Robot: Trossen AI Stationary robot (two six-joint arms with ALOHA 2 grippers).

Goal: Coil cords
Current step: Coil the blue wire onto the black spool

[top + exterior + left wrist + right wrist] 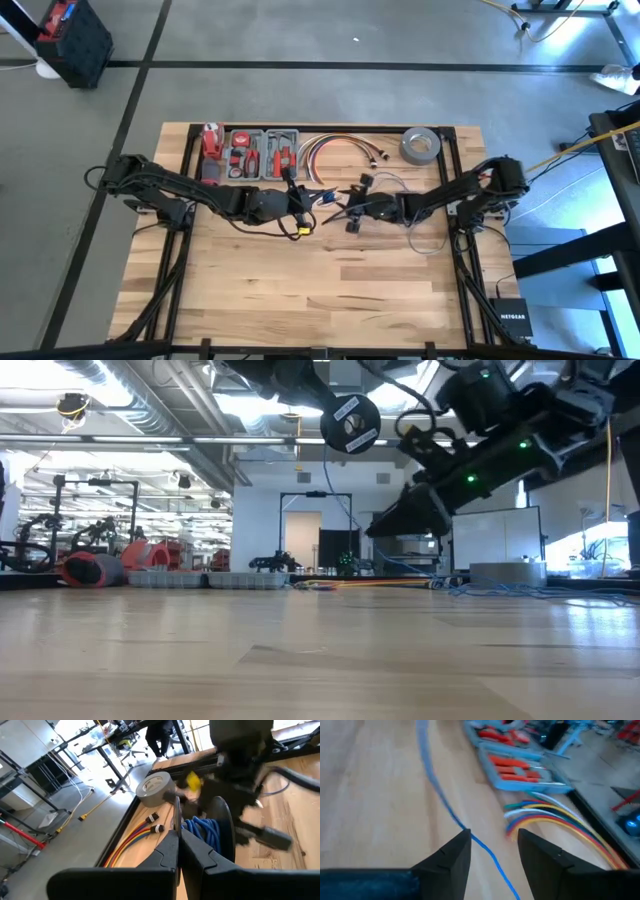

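- Mid-coil, by the look of it: both arms raised over the middle of the tabletop (300,290), tools meeting near its centre.
- Left tool (178,851) clenched on the thin rim of the round black spool (177,815), fingers pressed together around it; spool hanging in the air from the tool, well above the wood.
- Right tool (494,851) released, fingers apart, with the grey-blue wire (432,780) running between them but not pinched; wire trailing away across the tabletop.
- A bunch of blue wire loops (202,831) visible just past the left tool.
- Next move likely calls for closing the right tool on the wire, then guiding another loop toward the bunch without snagging the black spool.
- Coloured cable bundle (335,150) and tape roll (421,145) lying apart at the far edge, not involved.
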